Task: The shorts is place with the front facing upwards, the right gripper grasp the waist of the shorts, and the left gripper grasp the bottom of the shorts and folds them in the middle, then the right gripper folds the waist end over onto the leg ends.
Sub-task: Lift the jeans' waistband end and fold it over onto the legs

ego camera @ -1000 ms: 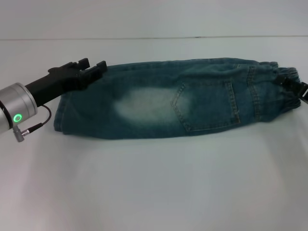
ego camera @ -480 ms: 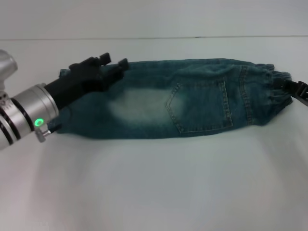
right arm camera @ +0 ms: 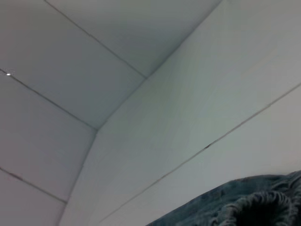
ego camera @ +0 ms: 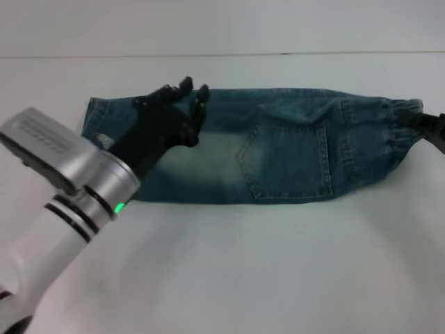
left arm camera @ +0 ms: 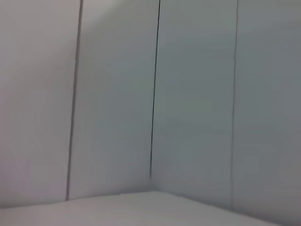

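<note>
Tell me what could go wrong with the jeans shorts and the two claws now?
1. The left claw hangs over the shorts, part of the way in from the leg hems. If it drops lower, it might snag the denim and spoil the fold.
2. The right claw is only at the edge of the waistband. If its grip is thin, the waist may slip out during the next fold.

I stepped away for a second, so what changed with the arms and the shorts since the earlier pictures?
The left claw swung up and rightward over the shorts, away from the leg end. The shorts slid slightly left. The right claw stayed at the waistband; the shorts remain folded lengthwise.
</note>
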You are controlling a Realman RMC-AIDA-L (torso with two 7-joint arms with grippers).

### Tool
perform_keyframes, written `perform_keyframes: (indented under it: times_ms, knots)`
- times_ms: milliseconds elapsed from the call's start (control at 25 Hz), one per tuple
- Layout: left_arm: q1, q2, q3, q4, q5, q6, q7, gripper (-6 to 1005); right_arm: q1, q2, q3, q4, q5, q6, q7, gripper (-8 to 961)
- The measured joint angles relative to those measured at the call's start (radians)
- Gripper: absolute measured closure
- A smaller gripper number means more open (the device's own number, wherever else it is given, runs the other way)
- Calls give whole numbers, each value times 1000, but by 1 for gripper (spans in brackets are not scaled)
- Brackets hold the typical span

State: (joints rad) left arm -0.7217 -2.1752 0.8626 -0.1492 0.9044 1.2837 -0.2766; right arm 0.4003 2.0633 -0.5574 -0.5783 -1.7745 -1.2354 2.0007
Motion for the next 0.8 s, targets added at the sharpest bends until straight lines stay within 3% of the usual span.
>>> perform_keyframes:
  times_ms: [200, 600, 800]
  knots:
    - [-56, 0, -177, -125, 62, -72, 237, 751, -19, 4, -4, -66, -2, -100, 88, 877]
    - [-65, 0, -385, -133, 274, -209, 281, 1000, -30, 19, -12, -277, -28, -271, 244, 876]
    - [-69, 0, -451, -148, 371, -260, 316, 999, 21, 19, -17, -345, -27, -313, 306, 881]
